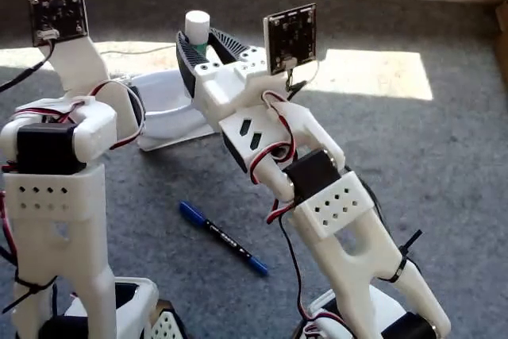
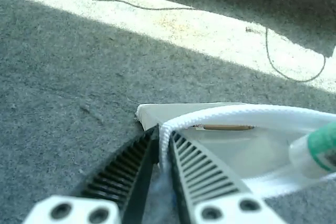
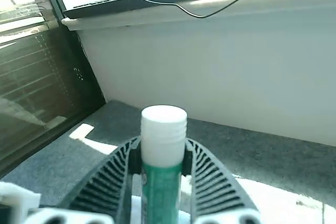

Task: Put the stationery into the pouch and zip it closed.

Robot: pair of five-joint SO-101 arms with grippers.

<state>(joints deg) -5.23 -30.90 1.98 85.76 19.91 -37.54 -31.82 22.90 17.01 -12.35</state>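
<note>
A white pouch (image 1: 169,122) lies on the grey carpet at the back, its mouth held up. My left gripper (image 2: 160,136) is shut on the pouch's (image 2: 234,149) zipper edge at one corner. A thin brown stick (image 2: 226,127) lies inside. Just above the pouch, my right gripper (image 1: 208,48) is shut on a glue stick (image 1: 197,26) with a white cap and green body, held upright. The same glue stick (image 3: 163,150) stands between that gripper's (image 3: 161,156) black fingers. Its green lower end (image 2: 321,149) hangs over the pouch mouth. A blue pen (image 1: 222,238) lies on the carpet between the arm bases.
Grey carpet covers the whole floor, with a bright sun patch (image 1: 373,73) at the back right. A thin cable (image 2: 283,56) trails on the carpet beyond the pouch. A white wall (image 3: 236,72) with a window ledge stands behind.
</note>
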